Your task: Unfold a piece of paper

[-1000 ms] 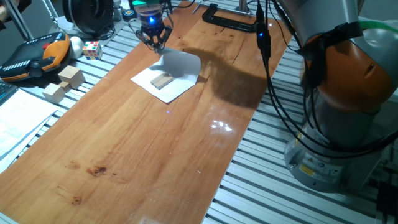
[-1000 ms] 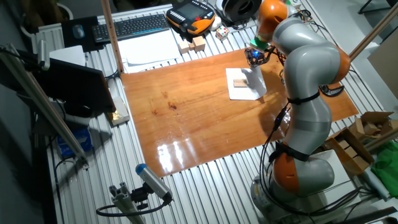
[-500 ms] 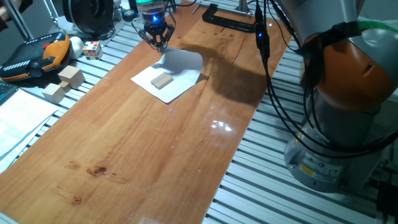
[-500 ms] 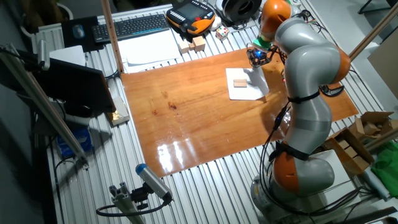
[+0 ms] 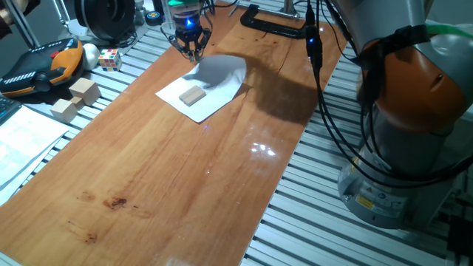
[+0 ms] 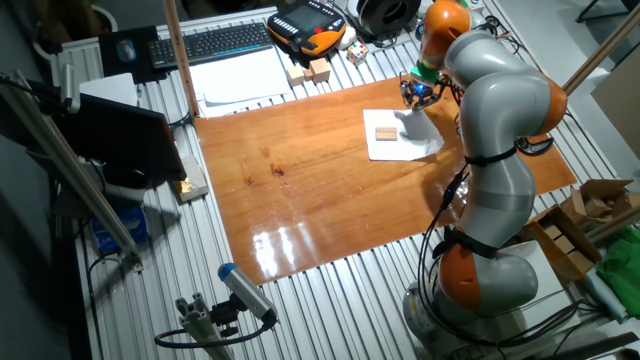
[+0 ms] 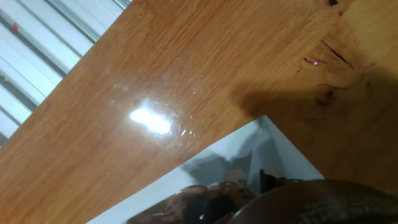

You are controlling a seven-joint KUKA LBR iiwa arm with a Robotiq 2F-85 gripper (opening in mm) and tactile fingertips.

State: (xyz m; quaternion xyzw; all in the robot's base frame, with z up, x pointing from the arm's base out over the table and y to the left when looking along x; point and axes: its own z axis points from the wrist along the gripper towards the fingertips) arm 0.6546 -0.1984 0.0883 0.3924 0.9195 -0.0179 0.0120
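The piece of paper is a white sheet lying on the far part of the wooden board. Its far half is lifted and curves up to my gripper. The gripper is slightly open at that half's far corner, just above the board near its far edge. A small tan wooden block lies on the flat near half. In the other fixed view the gripper stands beyond the block. In the hand view the paper runs under the dark fingertips.
Three loose wooden blocks, a colour cube and an orange-black pendant lie left of the board. A black clamp sits at the far edge. Printed sheets lie at the left. A keyboard lies beyond.
The gripper has moved toward the far edge of the board with the paper's corner. The lifted half has opened out and lies lower and flatter. The block has not moved.
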